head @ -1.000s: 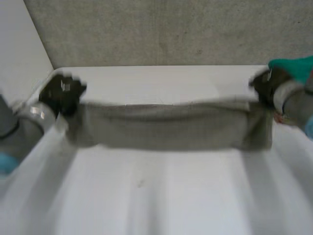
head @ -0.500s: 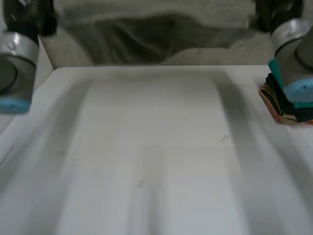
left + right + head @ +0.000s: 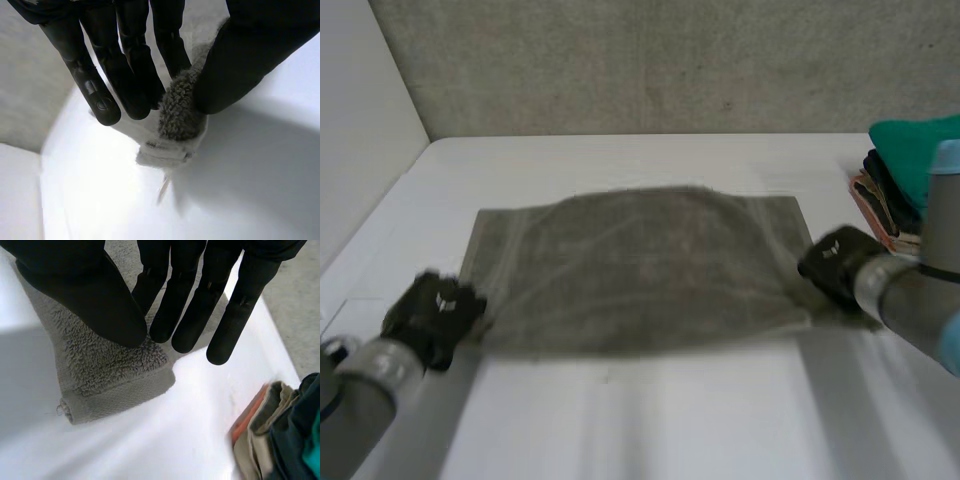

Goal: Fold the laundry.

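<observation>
**On table: towel spread flat, both near corners held**

Near edge, L side: left hand (image 3: pixel 433 312) sits at the near-left corner of the towel (image 3: pixel 640 270). Wrist view shows the corner pinched between thumb (image 3: pixel 240 65) and fingers (image 3: pixel 125 75). Terry pile is bunched up betw. them, and the hem strip sticks out just beyond the grip.

Near edge, R side: right hand (image 3: pixel 835 262) sits at the near-right corner. In its wrist view, thumb tip and fingertips (image 3: pixel 186 342) are close together on the pile just inside the hem. Grip is narrow, w/ cloth nipped betw. them. The corner itself hangs above the white table (image 3: pixel 650 420), w/ a small thread loop at its tip.

Mid-table: towel is grey-olive, opened out approx. rectangular, long side across the table. Centre is slightly humped and far edge bowed. Far corners lie free.

Far R: stack of folded clothes (image 3: pixel 900 180) on the table, apart from the towel's far-right corner. Teal item on top; dark, tan and orange layers below.

Beyond: grey speckled wall (image 3: pixel 650 65) behind the table.
</observation>
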Action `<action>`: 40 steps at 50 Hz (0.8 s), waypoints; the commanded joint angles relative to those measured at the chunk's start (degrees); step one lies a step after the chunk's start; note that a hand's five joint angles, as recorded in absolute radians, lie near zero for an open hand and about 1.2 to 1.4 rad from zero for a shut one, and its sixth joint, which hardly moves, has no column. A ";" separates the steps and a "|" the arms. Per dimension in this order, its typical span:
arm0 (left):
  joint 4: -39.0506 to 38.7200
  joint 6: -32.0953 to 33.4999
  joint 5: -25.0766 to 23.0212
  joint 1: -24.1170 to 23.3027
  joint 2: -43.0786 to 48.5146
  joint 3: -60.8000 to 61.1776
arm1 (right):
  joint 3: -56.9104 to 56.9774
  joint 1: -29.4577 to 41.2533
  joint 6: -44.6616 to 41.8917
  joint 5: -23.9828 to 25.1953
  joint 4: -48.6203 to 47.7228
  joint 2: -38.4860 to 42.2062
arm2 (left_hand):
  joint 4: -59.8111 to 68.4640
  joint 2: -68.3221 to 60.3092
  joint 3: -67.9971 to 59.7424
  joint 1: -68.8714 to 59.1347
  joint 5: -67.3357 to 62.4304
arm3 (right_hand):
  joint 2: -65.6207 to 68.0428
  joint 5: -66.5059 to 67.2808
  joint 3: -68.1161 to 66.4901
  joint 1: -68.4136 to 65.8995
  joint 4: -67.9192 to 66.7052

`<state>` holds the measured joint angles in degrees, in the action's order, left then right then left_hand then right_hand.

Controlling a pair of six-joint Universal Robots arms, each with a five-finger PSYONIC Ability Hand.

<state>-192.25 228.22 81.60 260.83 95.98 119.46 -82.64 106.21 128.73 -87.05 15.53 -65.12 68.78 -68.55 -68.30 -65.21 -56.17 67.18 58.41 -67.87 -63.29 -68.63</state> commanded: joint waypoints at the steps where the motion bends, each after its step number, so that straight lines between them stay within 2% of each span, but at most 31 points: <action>1: 22.86 3.55 -0.04 1.17 -13.44 7.28 | -15.44 -3.55 -15.07 0.04 11.89 -11.43 | 11.22 -11.45 -11.70 -14.79 -13.83 | 12.82 11.59 -12.13 -16.71 -11.37; 3: 22.89 3.29 -0.39 1.17 -13.19 5.62 | -16.15 -4.08 -16.66 -0.05 11.02 -11.61 | 11.22 -11.45 -11.70 -14.79 -13.83 | 12.82 11.59 -12.13 -16.71 -11.37; 7: 15.61 3.02 -0.48 0.73 -9.33 1.31 | -13.87 -4.00 -12.37 -0.05 4.62 -10.12 | 11.22 -11.45 -11.70 -14.79 -13.83 | 12.82 11.59 -12.13 -16.71 -11.37; 9: 9.54 2.85 -0.13 0.29 -4.41 -2.11 | -10.63 -3.82 -8.24 -0.22 0.57 -6.00 | 11.22 -11.45 -11.70 -14.79 -13.83 | 12.82 11.59 -12.13 -16.71 -11.37; 14: 2.41 1.71 0.22 -1.28 5.08 -10.20 | -2.37 -2.86 -2.88 -0.49 -3.66 1.48 | 11.22 -11.45 -11.70 -14.79 -13.83 | 12.82 11.59 -12.13 -16.71 -11.37; 19: 0.82 -0.84 0.75 -3.31 13.87 -20.04 | 5.28 -2.50 -0.50 -0.75 -7.61 6.92 | 11.22 -11.45 -11.70 -14.79 -13.83 | 12.82 11.59 -12.13 -16.71 -11.37; 23: 0.73 -2.16 3.38 -4.01 20.38 -28.04 | 14.31 -0.93 0.12 -2.94 -12.44 13.86 | 11.22 -11.45 -11.70 -14.79 -13.83 | 12.82 11.59 -12.13 -16.71 -11.37; 26: 1.08 -2.25 6.10 -5.41 25.64 -34.71 | 20.64 0.48 -0.49 -5.13 -12.80 18.43 | 11.22 -11.45 -11.70 -14.79 -13.83 | 12.82 11.59 -12.13 -16.71 -11.37; 33: 1.17 -2.34 8.83 -7.62 33.12 -44.21 | 33.66 1.63 -0.58 -7.43 -12.80 27.92 | 11.22 -11.45 -11.70 -14.79 -13.83 | 12.82 11.59 -12.13 -16.71 -11.37; 35: 1.08 -2.42 9.10 -7.70 34.45 -46.41 | 36.91 1.71 -1.10 -8.04 -12.89 30.39 | 11.22 -11.45 -11.70 -14.79 -13.83 | -25.11 -26.33 25.80 21.22 26.56; 36: 1.08 -2.69 9.10 -7.79 34.72 -47.38 | 38.07 1.63 -1.11 -8.48 -12.89 31.10 | 11.22 -11.45 -11.70 -14.79 -13.83 | -28.30 -29.53 28.99 24.41 29.75; 37: 0.91 -2.86 9.01 -7.79 34.89 -48.08 | 39.38 1.63 -0.85 -9.18 -13.15 31.97 | -5.25 5.02 4.76 1.67 2.63 | -35.50 -36.72 36.18 31.60 36.95; 38: 1.08 -3.30 8.84 -8.05 35.07 -48.88 | 41.40 1.71 -0.50 -9.97 -13.15 32.85 | -37.55 37.32 37.07 33.98 34.94 | -57.18 -58.41 57.87 53.29 58.63; 39: 0.82 -4.09 8.14 -8.75 35.33 -50.19 | 42.37 1.80 -0.49 -10.59 -13.07 33.12 | -50.53 50.30 50.05 46.96 47.92 | -57.18 -58.41 57.87 53.29 58.63; 40: 0.56 -4.53 7.96 -9.11 35.42 -50.72 | 43.43 1.98 -0.49 -11.20 -12.80 33.30 | -43.17 42.94 42.68 39.59 40.55 | -57.18 -58.41 57.87 53.29 58.63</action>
<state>-191.13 225.51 90.56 253.03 129.94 73.33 -46.04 107.97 127.92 -95.52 2.49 -35.24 48.19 -46.93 -48.13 -42.89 -36.65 21.65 12.34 -23.51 -21.49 -23.53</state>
